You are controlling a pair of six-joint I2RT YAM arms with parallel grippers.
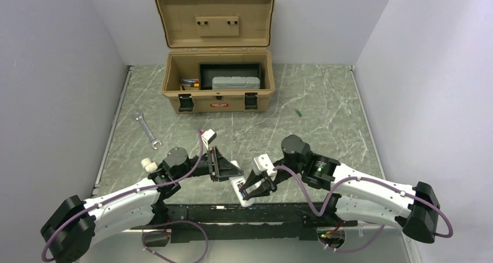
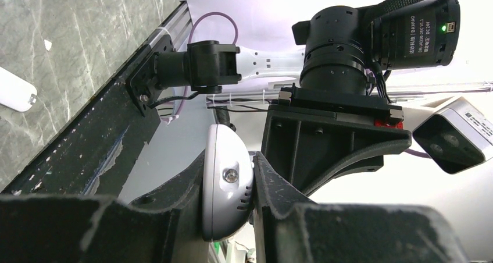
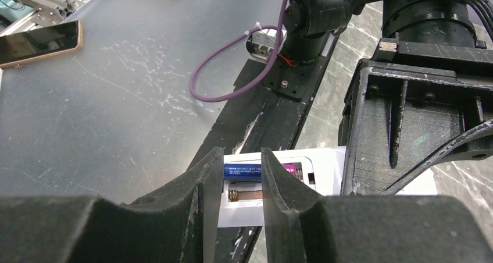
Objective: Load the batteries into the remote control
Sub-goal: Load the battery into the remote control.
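Showing the remote control [image 2: 224, 199], lower centre, clamped in the left gripper [image 2: 229, 176], likely light, rigid and slick, best gripped by its long edges, while the narrowly parted right gripper [image 3: 241, 158] straddles a purple battery [image 3: 247, 171] in its bay [image 3: 245, 195].

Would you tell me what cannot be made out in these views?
- Right wrist view: the right gripper covers part of the purple battery; whether it is gripped or fully seated is unclear.
- Top view: the right gripper hides part of the remote control's bay; the green speck is too small to identify.
- Left wrist view: the left gripper covers all but the remote control's end.
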